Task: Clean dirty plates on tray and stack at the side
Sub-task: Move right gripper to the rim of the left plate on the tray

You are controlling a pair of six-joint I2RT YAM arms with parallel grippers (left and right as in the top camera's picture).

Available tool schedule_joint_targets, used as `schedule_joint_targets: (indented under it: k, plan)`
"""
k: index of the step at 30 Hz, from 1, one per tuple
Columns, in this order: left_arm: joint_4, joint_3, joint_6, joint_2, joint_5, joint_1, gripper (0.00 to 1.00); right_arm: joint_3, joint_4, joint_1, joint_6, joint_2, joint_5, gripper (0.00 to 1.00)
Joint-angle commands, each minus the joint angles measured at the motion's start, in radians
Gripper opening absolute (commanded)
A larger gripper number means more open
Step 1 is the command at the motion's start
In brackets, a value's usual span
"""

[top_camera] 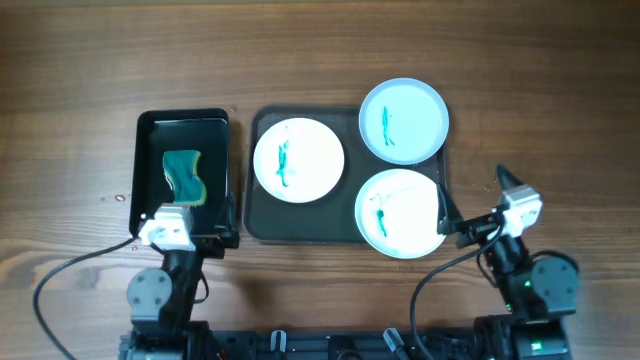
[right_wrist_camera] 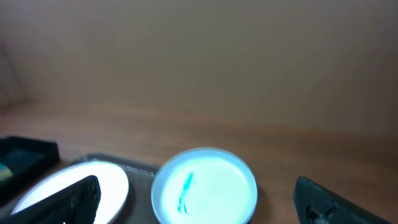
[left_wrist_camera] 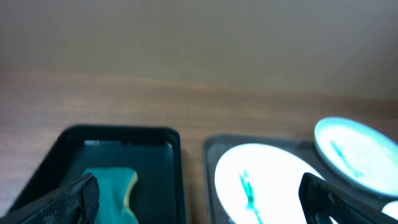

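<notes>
Above the tabletop, left fingers [left_wrist_camera: 71, 202] and right fingers [right_wrist_camera: 65, 199] gaped wide, empty; left likely needed a square pinch across the sponge [top_camera: 183, 175] first.

The table [top_camera: 80, 60] is matt, grained wood. The plates [top_camera: 299, 160] look smooth and glossy. The tray [top_camera: 265, 220] is matt dark plastic, the small tray [top_camera: 150, 150] glossier. The sponge [top_camera: 184, 175] looks like soft foam.

No text, label, brand, number or sign can be read in any view; the plates [top_camera: 299, 160] carry only teal smears, not writing.
</notes>
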Motion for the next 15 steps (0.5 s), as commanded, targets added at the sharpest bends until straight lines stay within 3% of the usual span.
schedule_joint_targets:
  k: [1, 6, 9, 12, 15]
  plan:
    - [-0.07, 0.183, 0.012, 0.142, -0.002, -0.006, 1.0, 0.224, -0.064, 0.003, -0.021, 0.225, -0.081, 1.0]
    - [-0.232, 0.467, 0.012, 0.433, -0.048, -0.006, 1.0, 0.542, -0.311, 0.003, -0.02, 0.558, -0.203, 1.0]
    - [-0.407, 0.689, 0.012, 0.657, -0.056, -0.006, 1.0, 0.745, -0.521, 0.003, -0.021, 0.759, -0.209, 1.0]
    - [-0.604, 0.891, 0.011, 0.859, -0.056, -0.006, 1.0, 0.862, -0.621, 0.003, -0.02, 0.898, -0.209, 1.0]
    - [-0.82, 1.084, -0.036, 1.081, -0.055, -0.006, 1.0, 0.875, -0.626, 0.003, 0.094, 0.983, -0.24, 1.0]
